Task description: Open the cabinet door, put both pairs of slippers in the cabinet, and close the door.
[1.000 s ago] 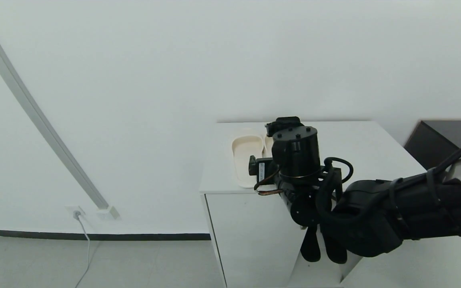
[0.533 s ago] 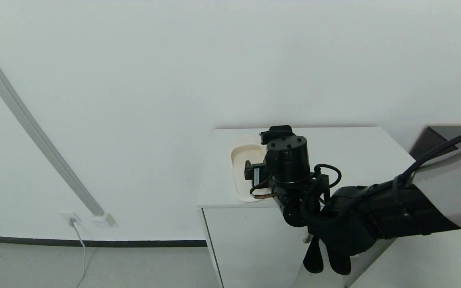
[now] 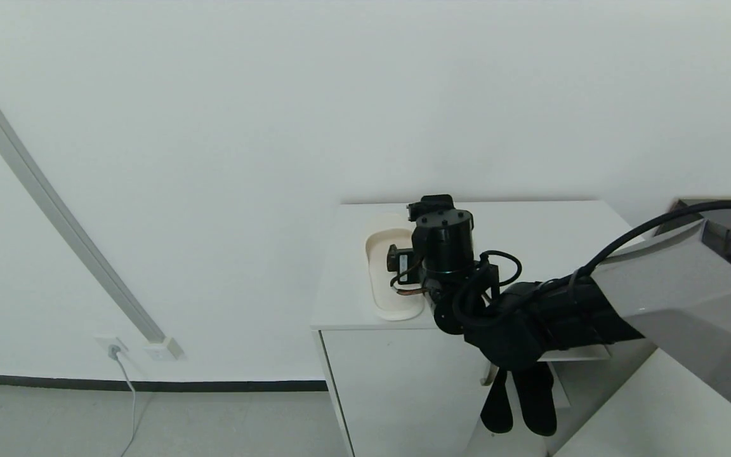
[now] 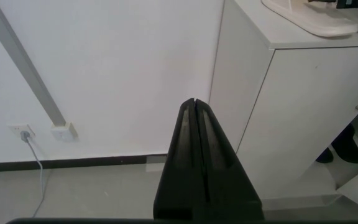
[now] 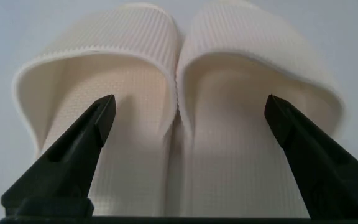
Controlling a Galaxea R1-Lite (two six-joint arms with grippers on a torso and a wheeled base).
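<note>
On top of the cabinet (image 3: 397,381), near its front left corner: the cream slippers (image 3: 383,266), side by side and touching. Reached there by the right gripper (image 5: 189,104), spread wide, one finger at each slipper's opening, clamping nothing as yet. Low inside the cabinet: the black slippers (image 3: 518,400), seemingly stowed, though too hidden to tell on which shelf. Off the cabinet's left front, below its top: the left gripper (image 4: 194,104), pressed closed on nothing.

Most likely to go wrong at the squeeze. Might pinch only the soft ribbed straps if closed too high above the cabinet top, and so lose a sagging sole on the lift. Could catch a single slipper if closed off-centre, and shove the other toward the cabinet's front edge, near enough to tip over it to the floor. May jam fingertips against the cabinet top if driven down too far. Further on, in the swing down to the cabinet's opening, could clip the top's front lip or knock the black pair out
</note>
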